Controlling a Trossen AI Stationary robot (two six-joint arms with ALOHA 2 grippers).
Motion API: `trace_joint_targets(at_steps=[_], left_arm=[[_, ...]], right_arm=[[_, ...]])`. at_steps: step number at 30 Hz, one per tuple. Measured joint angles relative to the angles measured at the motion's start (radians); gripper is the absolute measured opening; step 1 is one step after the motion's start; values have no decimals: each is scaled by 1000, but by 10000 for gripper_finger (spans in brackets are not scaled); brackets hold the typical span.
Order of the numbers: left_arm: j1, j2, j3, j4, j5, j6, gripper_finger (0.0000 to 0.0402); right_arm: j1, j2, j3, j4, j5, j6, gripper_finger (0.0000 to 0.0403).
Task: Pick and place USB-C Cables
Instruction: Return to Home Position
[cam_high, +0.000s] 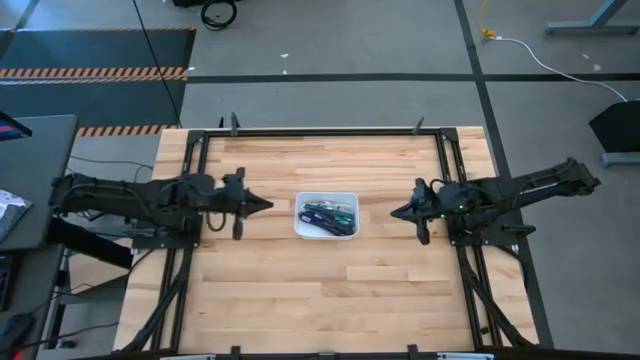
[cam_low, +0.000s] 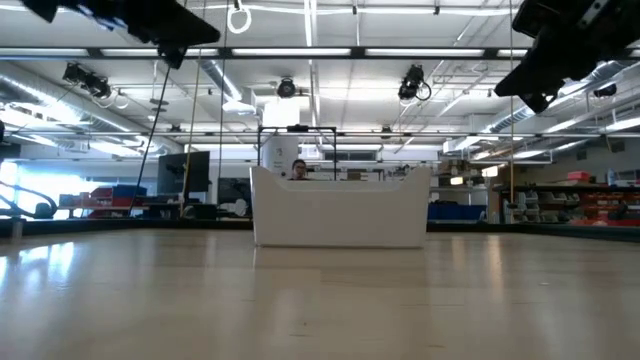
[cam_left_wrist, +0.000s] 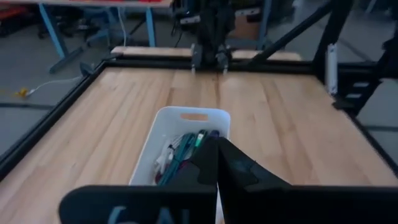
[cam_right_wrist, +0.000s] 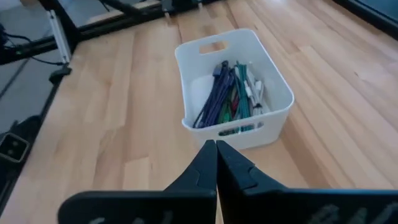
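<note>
The left gripper had its two fingers pressed together on nothing, the tips pointing across the table toward its middle. The right gripper mirrored it from the far side, its fingers likewise together and empty. Both hung above the wood, touching nothing.

Straight ahead of each, between the two sets of tips, sat the white tray. It was apart from both, and neither arm was clearly nearer. Its longer side ran along the line from one gripper to the other.

Inside it lay the cables in a loose heap, mostly stretched along that same line. Purple, green, teal and white strands could be told apart, though not counted. No cable showed on the bare boards outside the tray.

With everything gathered in, the move in hand looked to be a plain pull-away to each arm's own side. That called for no reach toward the tray, only care not to nudge it.
</note>
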Motion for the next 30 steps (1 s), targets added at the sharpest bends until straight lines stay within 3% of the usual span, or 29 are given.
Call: trace_joint_targets(at_steps=[15,23,30], left_arm=[[-34,-397,-318,117,8,-50,2],[-32,-460,-558,396,9,-74,3],[-32,-460,-578,446,7,-59,3]], right_arm=[[31,-137,-275,274,15,-16,2],[31,-154,-435,499,30,-16,2],[31,-155,-465,530,55,-37,2]])
